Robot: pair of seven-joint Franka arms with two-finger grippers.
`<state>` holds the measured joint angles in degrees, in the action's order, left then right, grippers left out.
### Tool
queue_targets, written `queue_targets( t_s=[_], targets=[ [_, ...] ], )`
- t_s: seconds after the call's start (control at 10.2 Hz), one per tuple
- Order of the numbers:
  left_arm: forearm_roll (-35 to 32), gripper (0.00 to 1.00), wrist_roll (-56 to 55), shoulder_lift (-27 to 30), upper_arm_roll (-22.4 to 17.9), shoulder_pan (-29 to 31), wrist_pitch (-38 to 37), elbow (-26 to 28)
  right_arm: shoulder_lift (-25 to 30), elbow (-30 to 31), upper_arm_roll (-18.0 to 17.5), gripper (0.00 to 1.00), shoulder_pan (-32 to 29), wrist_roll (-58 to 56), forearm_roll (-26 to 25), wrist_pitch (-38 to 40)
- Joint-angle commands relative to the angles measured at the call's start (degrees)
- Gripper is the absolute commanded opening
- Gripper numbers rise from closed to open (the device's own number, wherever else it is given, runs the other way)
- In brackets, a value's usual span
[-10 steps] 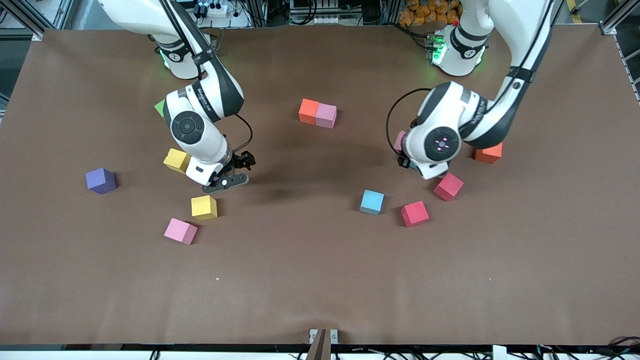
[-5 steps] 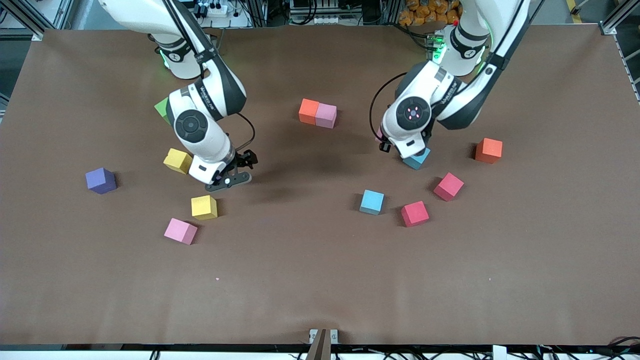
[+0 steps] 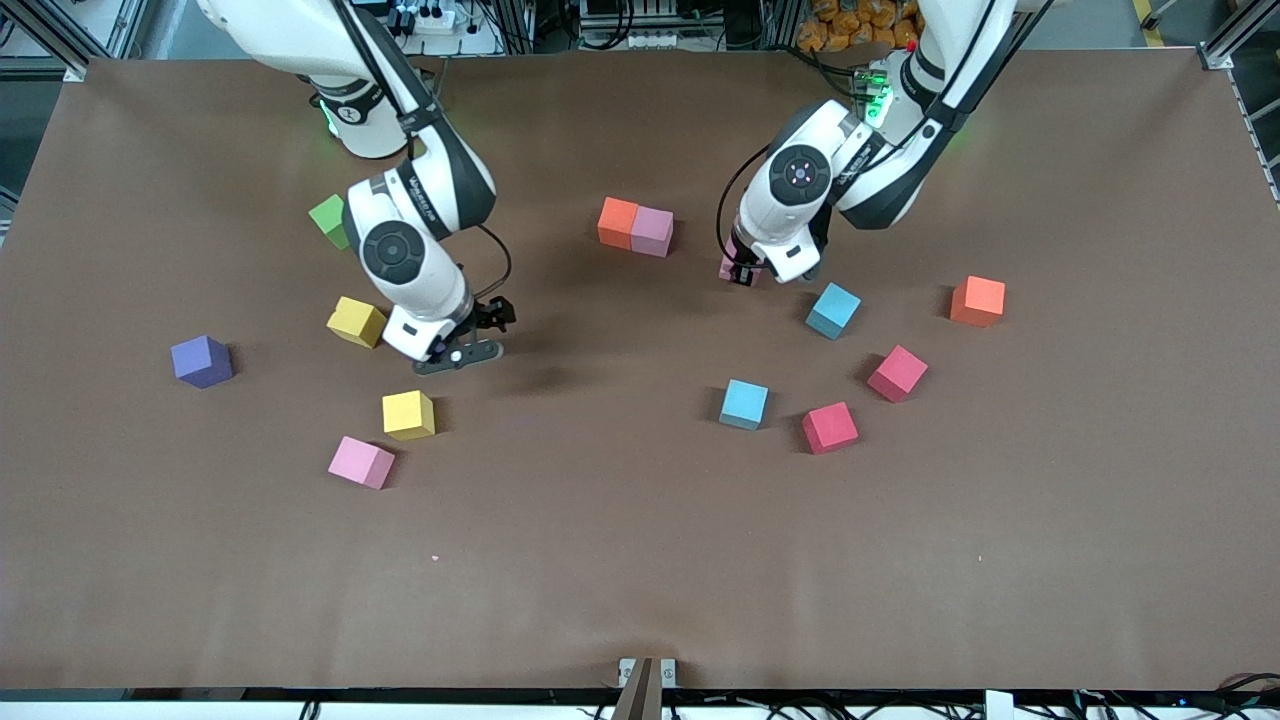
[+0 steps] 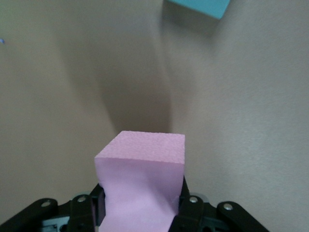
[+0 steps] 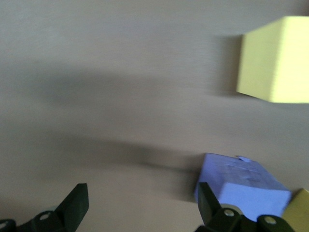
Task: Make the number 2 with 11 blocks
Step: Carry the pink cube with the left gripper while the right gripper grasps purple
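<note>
One pink cube (image 4: 142, 183), light, matte foam by its look, sits clamped flat-sided in the left gripper (image 3: 742, 272); right gripper (image 3: 462, 352) gapes empty.

a brown matte table (image 3: 640, 560) fills the view, with aluminium framing (image 3: 40, 30) along its top edge.

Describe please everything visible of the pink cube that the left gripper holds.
The pink cube is a small, matte, foam-looking block with a finely grained surface and crisp edges. The left gripper is shut on it, its fingers pressing two opposite sides. The cube hangs upright above bare brown table, touching nothing else. In the front view it shows only partly under the wrist, near the orange and pink pair.
</note>
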<state>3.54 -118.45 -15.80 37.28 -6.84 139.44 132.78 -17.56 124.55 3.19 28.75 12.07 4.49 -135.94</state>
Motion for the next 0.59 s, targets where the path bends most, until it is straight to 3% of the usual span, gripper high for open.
queue_targets(
  t_s=[0.0,0.49],
  targets=[
    [0.8,0.21,-3.9,1.5,1.9,0.7,2.8,2.5,3.2,3.3,-0.1,1.0,-1.9,5.3,-0.5,0.1],
    [0.4,0.21,-11.9,-1.2,5.0,0.3,8.2,4.1,4.9,5.4,4.5,1.0,-2.1,-0.2,-1.6,0.3]
  ],
)
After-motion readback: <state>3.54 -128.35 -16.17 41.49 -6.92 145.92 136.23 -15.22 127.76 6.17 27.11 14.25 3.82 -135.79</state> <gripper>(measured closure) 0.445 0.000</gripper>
